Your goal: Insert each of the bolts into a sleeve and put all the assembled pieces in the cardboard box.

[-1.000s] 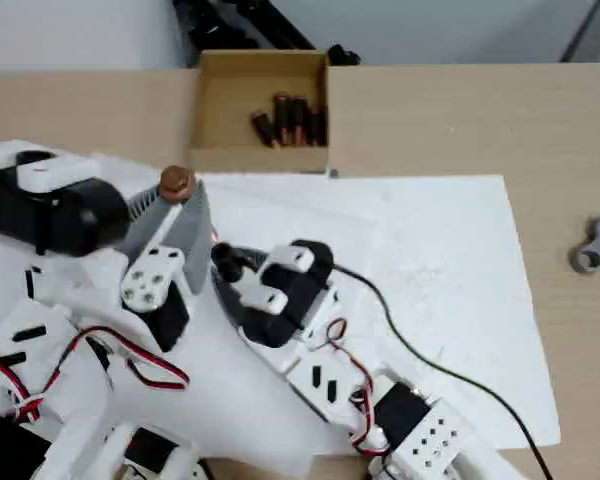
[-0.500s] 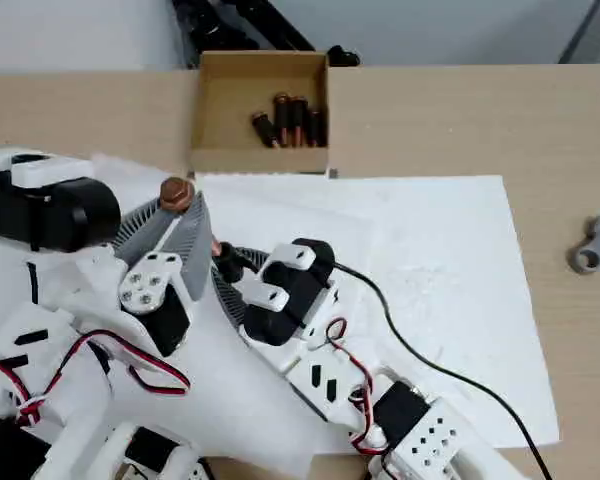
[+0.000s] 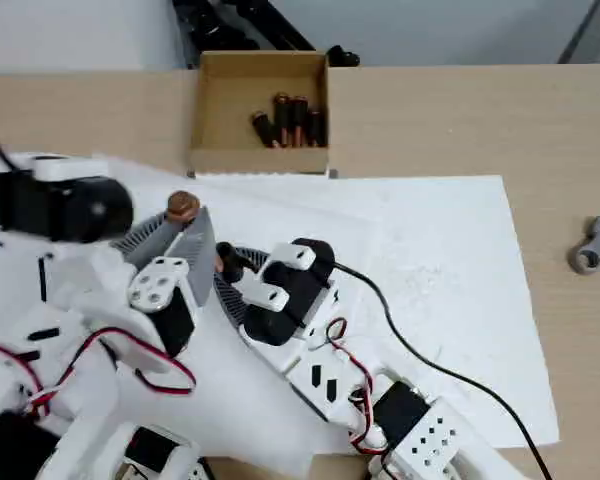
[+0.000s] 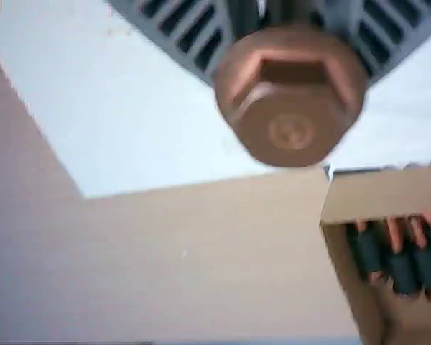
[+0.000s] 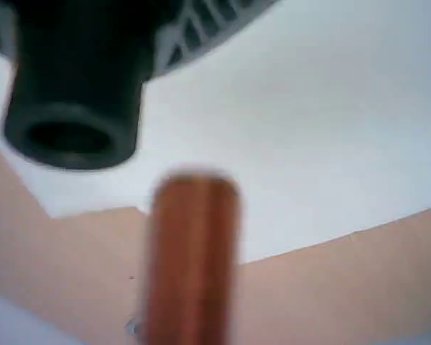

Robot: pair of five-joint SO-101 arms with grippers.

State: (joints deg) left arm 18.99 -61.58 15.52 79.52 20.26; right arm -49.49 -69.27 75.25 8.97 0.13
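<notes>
A pale wooden table (image 3: pixel 430 110) is carrying a white paper sheet (image 3: pixel 430 250), with dark gear (image 3: pixel 230 25) lying beyond its far edge. Two white robot arms are working side by side over the sheet. The left gripper (image 3: pixel 180 222) is clenching a copper bolt (image 3: pixel 182 206), whose six-sided head is standing clear of the fingertips. The right gripper (image 3: pixel 238 272) is grasping a black sleeve (image 3: pixel 227 260) just beside it. In the right wrist view the bolt's shaft is hanging close to the sleeve's open mouth, not inside it. Over the past second the left arm has been bringing the bolt down and nearer the sleeve, while the right gripper is barely shifting. The cardboard box (image 3: pixel 208 110) is sitting at the sheet's far edge, holding several assembled pieces (image 3: pixel 290 120). A small grey tool (image 3: pixel 594 243) is lying well apart on bare wood.
</notes>
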